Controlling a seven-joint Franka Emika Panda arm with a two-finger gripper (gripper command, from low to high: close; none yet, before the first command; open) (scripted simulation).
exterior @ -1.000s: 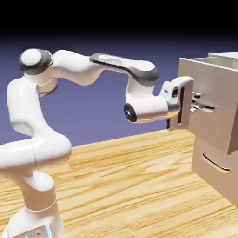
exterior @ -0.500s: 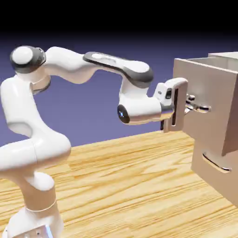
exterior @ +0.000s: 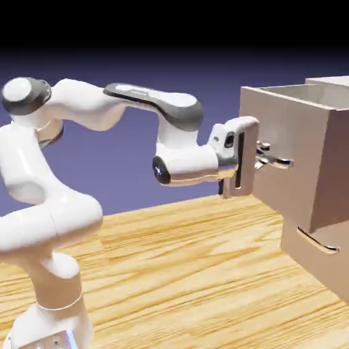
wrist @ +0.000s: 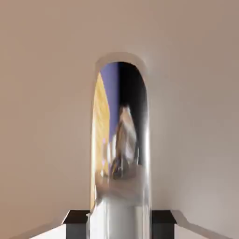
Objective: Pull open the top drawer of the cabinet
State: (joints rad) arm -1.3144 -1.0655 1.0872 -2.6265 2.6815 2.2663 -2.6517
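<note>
Drawer drawn further out, hand backing away with it

Since the earlier frames, we see the upper beige-tan box drawer with its flat front (exterior: 283, 140) slide out further toward the exterior view's left, and the white two-finger gripper (exterior: 262, 155) retreat with it. We have the gripper clenched on the curved silver metal bar handle (exterior: 281, 163), which shows between the grey fingertips in the hand view. Our drawer sits in the upper part of the boxy beige-tan cabinet (exterior: 334, 80), jutting well past the matching lower drawer front (exterior: 300, 255), and we can see over its rim into the interior.

We judge the drawer rigid and boxy, perhaps with some weight, but it seems to run willingly; a steady, straight pull should suit it. We take the polished bar to be hard and possibly slippery, so we would keep the fingers closed across its middle, pulling squarely away from the front to avoid sliding along the curve. Nothing suggests fragility.

We find no brand or label on the drawer fronts. Faint marking on the white arm (exterior: 88, 102) is too small for us to read.
</note>
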